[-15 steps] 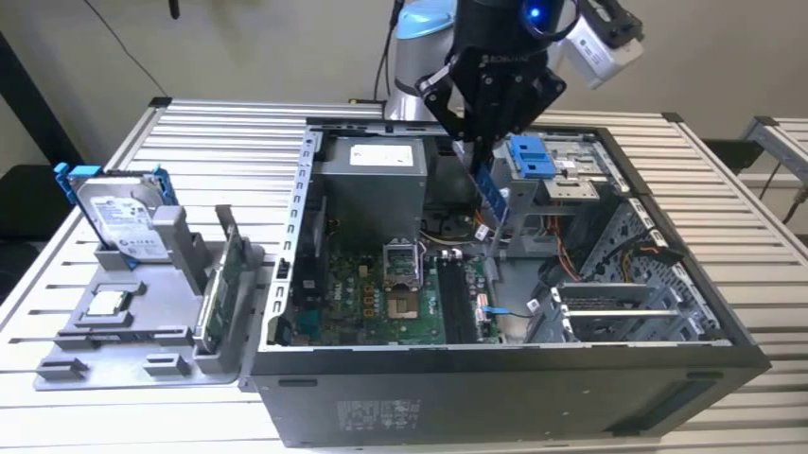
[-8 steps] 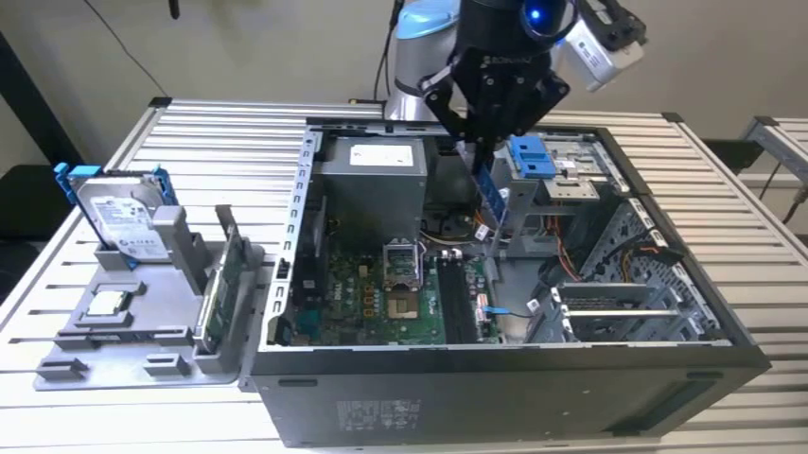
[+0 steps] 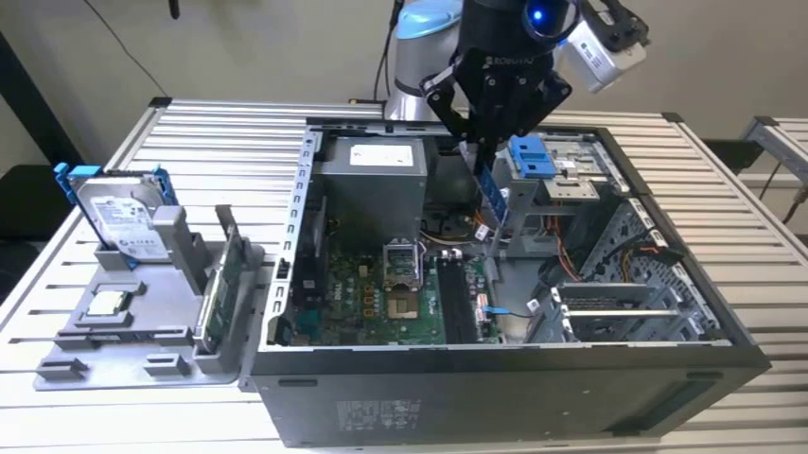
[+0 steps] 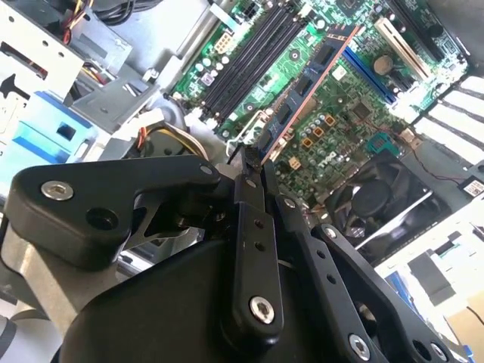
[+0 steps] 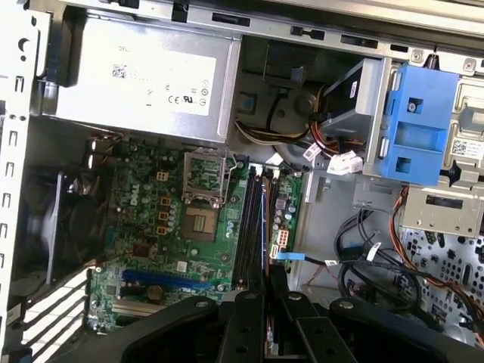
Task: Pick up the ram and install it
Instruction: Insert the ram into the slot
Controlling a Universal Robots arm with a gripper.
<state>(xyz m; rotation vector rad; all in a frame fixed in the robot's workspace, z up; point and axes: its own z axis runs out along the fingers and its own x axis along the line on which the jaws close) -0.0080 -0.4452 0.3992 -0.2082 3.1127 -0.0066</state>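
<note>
Single arm over the open computer case (image 3: 505,397), which lies on its side on the slatted metal table (image 3: 215,142). The gripper (image 3: 486,140) is at the far side of the case, its black fingers (image 4: 249,227) pressed together on one end of the ram (image 3: 494,194). In the exterior view the ram hangs below the fingers, slightly tilted, with its lower end in the air between the grey power supply (image 3: 373,180) and the blue bracket (image 3: 533,156) of the drive cage. In the second wrist view the ram (image 4: 314,76) runs out from the fingertips, showing its dark chips and a coppery long edge, above the green motherboard (image 4: 340,121). The black memory slots (image 4: 249,60) lie just beside it there, and the ram is not yet seated in one. In the first wrist view the ram (image 5: 265,227) appears edge-on as a thin line roughly parallel to the memory slots (image 5: 248,227), near the CPU socket (image 5: 203,223). The black fan (image 5: 60,219) sits at the far side of the board from the slots. Toward the exterior view's left, beside the case, a grey holder (image 3: 127,331) carries a hard drive (image 3: 123,218) in a blue frame and an upright green card (image 3: 225,293).
</note>
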